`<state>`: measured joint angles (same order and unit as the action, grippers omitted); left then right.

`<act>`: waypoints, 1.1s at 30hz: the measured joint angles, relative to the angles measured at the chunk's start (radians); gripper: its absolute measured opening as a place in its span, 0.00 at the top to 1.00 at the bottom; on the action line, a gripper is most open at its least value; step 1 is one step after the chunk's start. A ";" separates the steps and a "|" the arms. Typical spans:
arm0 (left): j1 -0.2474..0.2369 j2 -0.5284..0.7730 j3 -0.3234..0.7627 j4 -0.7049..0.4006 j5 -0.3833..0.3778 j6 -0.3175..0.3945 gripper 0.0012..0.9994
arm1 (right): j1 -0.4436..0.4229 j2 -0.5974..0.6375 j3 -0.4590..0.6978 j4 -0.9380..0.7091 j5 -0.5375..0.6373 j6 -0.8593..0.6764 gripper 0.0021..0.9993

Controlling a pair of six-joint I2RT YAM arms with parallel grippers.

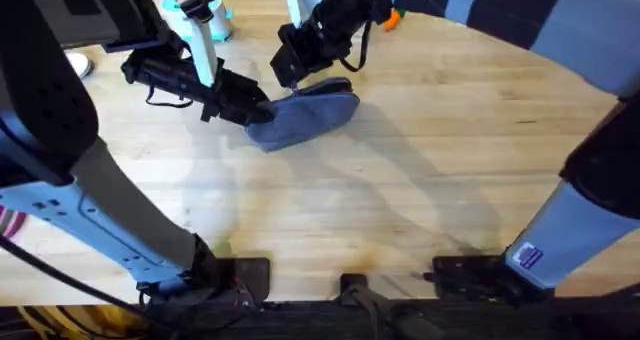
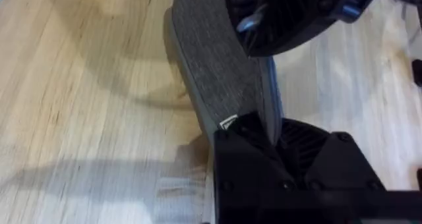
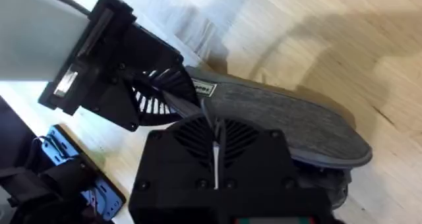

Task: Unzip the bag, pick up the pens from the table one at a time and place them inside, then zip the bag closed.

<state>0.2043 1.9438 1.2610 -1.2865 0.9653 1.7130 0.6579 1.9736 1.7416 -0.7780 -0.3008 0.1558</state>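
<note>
bag (image 1: pixel 305 118) lain at 12 o'clock on surface (image 1: pixel 420 180) | left gripper (image 1: pixel 262 113) fingers clamped on its 9 o'clock end | right gripper (image 1: pixel 300 75) fingers pinched on zipper

Bag (image 1: pixel 305 118) zipper pinched by right end effector.

surface: pale wood planks (image 1: pixel 420 170) | far edge: dark blue backdrop (image 1: pixel 520 10) | light: soft shadows

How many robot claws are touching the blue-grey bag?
2. The left gripper pinches the left end of the bag. The right gripper is closed on its top edge, by the zipper, farther along.
</note>
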 joint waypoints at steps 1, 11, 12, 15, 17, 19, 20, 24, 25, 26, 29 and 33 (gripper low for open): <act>0.000 0.000 0.000 0.000 0.000 0.000 0.95 | 0.000 0.000 0.000 0.000 0.000 0.000 0.97; 0.000 0.000 0.000 0.001 0.002 0.000 0.96 | -0.026 0.000 0.003 -0.039 0.101 -0.007 0.97; 0.000 0.000 0.000 0.001 0.003 0.000 0.96 | -0.037 0.000 0.003 -0.042 0.106 -0.007 0.97; 0.000 0.000 0.000 0.001 0.008 -0.001 0.96 | -0.086 0.000 0.003 -0.057 0.120 -0.006 0.97; -0.001 0.000 0.000 0.001 0.011 -0.001 0.96 | -0.125 0.000 0.003 -0.061 0.125 0.001 0.97; -0.001 0.000 0.000 0.001 0.013 -0.001 0.96 | -0.168 0.000 0.003 -0.066 0.126 0.011 0.97; -0.002 0.000 0.000 0.000 0.009 -0.001 0.96 | -0.188 0.000 0.003 -0.064 0.138 0.015 0.97; -0.002 0.000 -0.001 0.000 -0.001 0.000 0.96 | -0.280 0.000 0.017 -0.069 0.177 0.038 0.97; -0.002 0.000 -0.001 0.000 -0.001 0.000 0.96 | -0.301 0.000 0.018 -0.076 0.184 0.046 0.97; -0.002 0.000 -0.001 0.000 -0.002 0.000 0.96 | -0.315 0.000 0.018 -0.085 0.189 0.050 0.97; -0.002 0.000 -0.001 -0.001 -0.002 0.000 0.96 | -0.339 0.005 0.018 -0.116 0.200 0.061 0.97; -0.002 0.000 -0.001 -0.003 -0.002 0.000 0.96 | -0.342 0.032 0.019 -0.140 0.203 0.062 0.97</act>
<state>0.2024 1.9438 1.2602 -1.2892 0.9638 1.7126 0.3161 2.0053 1.7607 -0.9184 -0.0978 0.2181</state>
